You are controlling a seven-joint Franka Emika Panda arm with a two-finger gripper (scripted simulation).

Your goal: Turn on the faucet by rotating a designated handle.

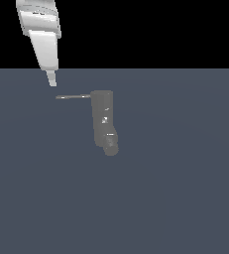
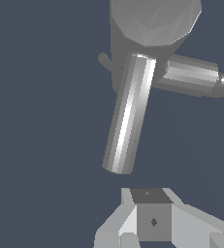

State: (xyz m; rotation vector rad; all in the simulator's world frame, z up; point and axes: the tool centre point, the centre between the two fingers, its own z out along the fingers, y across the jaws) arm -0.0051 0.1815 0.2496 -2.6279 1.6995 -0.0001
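The faucet (image 1: 102, 116) is a dark grey upright column with a rounded spout end (image 1: 110, 146) at its bottom and tiny light specks. The handle (image 1: 74, 96) is a thin grey rod projecting from the column's top toward the exterior view's left. My gripper (image 1: 52, 80) hangs from the white arm just above the rod's free end, with a small gap and not touching it. Its fingers look pressed together and hold nothing. In the wrist view the handle (image 2: 128, 114) is a shiny cylinder running from the column (image 2: 152, 24) toward my gripper (image 2: 151, 203), which stands just off its free end.
The faucet stands on a flat blue-grey floor (image 1: 185, 198). A second short cylinder (image 2: 193, 76) sticks out from the column in the wrist view. The white arm (image 1: 41, 30) comes in from the exterior view's upper left.
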